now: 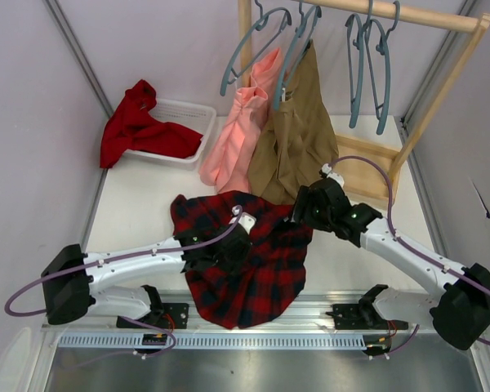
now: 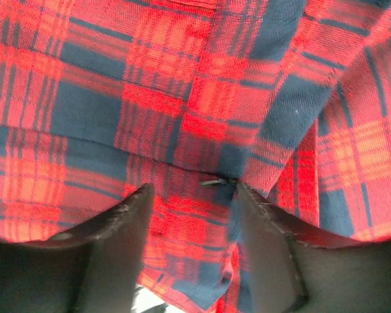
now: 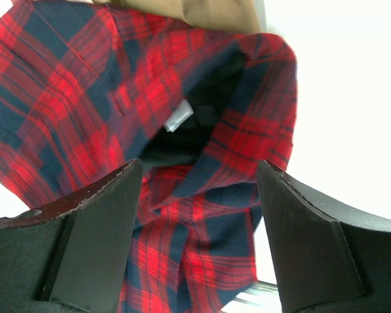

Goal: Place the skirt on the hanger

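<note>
The skirt (image 1: 253, 273) lies rumpled in the middle of the worktop (image 1: 143, 204), near the front edge and between the two arms. Its upper edge reaches almost to the hem of the tan garment (image 1: 298, 139).

The left gripper (image 1: 235, 235) rests over the skirt's upper middle, tilted down onto the cloth. In the left wrist view the plaid (image 2: 182, 98) fills the frame. The left gripper (image 2: 192, 195) has its jaws apart, and a raised fold of cloth runs down into the gap between them. They are not clamped on it.

The right gripper (image 1: 302, 214) sits at the skirt's upper right corner. In its own view the jaws of the right gripper (image 3: 199, 166) stand wide apart. The skirt (image 3: 72, 98) lies ahead of and between them, and its edge turns over there to show the dark lining (image 3: 202, 140) and a small white label (image 3: 179, 117). Neither finger is pressed on the cloth.

Behind, blue-grey hangers (image 1: 367, 65) hang from the wooden rail (image 1: 408, 15). Two of them carry the tan garment and a pink garment (image 1: 241, 122). A red cloth (image 1: 135, 122) is draped over a white basket (image 1: 188, 109) at the back left.
</note>
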